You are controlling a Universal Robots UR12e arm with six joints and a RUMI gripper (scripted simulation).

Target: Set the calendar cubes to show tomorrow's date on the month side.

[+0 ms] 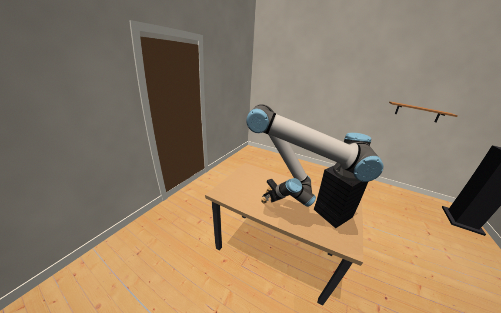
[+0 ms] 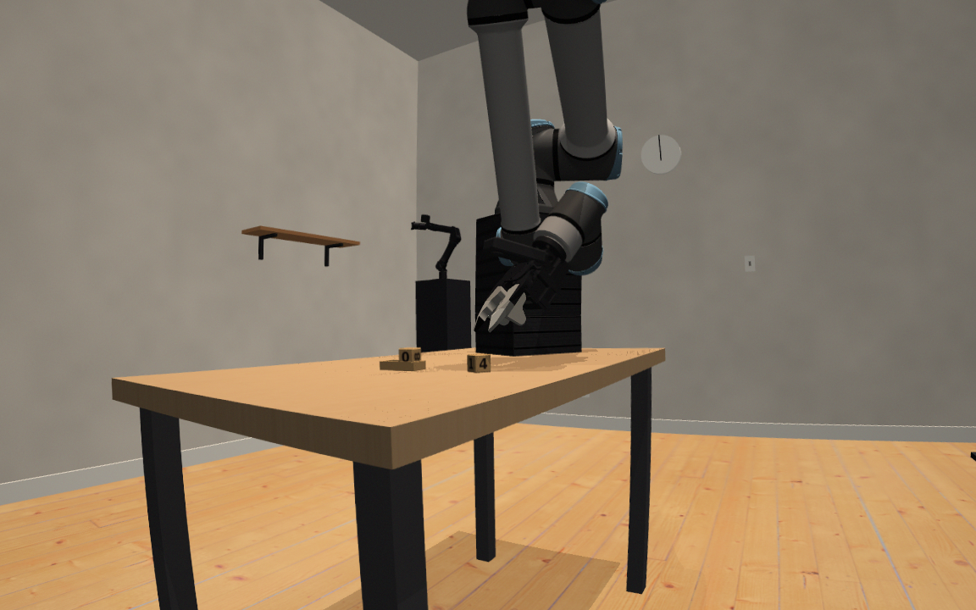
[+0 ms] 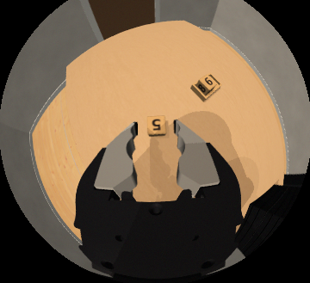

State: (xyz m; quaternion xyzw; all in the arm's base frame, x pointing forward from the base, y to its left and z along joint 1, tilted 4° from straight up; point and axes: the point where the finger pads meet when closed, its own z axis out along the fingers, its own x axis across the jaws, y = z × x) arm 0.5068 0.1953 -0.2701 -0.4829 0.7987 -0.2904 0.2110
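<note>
A loose wooden digit cube point(image 3: 156, 126) lies on the table outside the tray. It shows 5 on top in the wrist view and 4 on its side in the exterior view point(image 2: 479, 363). The other cube point(image 3: 206, 85) sits in the flat wooden tray point(image 2: 402, 364) to the right and farther off, with 9 on top. My gripper point(image 3: 155, 121) point(image 2: 501, 314) hangs tilted above the loose cube, clear of it. Its fingers are partly open, a little wider than the cube, with nothing held. In the top view the gripper point(image 1: 266, 194) hides most of the cube.
The black pedestal point(image 2: 529, 303) of the arm stands on the table behind the cubes. The table's edges lie beyond the tray in the wrist view. A door point(image 1: 172, 108) and a wall shelf point(image 1: 422, 108) are far off.
</note>
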